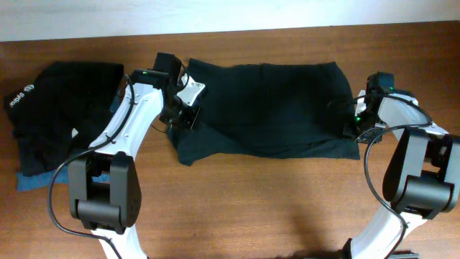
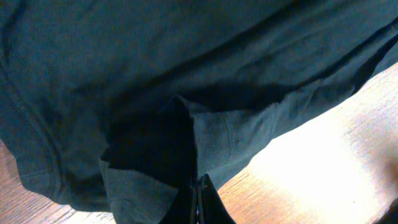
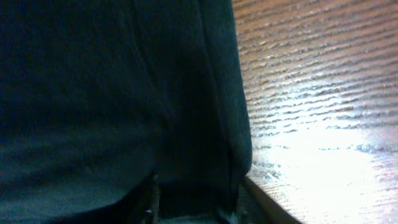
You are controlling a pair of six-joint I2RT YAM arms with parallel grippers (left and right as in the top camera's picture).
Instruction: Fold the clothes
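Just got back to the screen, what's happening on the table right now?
Both arms are at the large black fabric garment spread across the middle of the brown wooden table, one at each end. The left gripper is shut on a pinch of the hem. The right gripper has its fingers either side of the opposite edge; whether it grips yet cannot be told. A heap of other black clothes lies beyond the left arm, over a blue piece.

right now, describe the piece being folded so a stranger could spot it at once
On the wooden table, look to the middle, between the left arm and the right arm. The black garment there lies spread wide by itself, plain, whereas the heaped pile at the left edge bears white lettering and sits on blue cloth.
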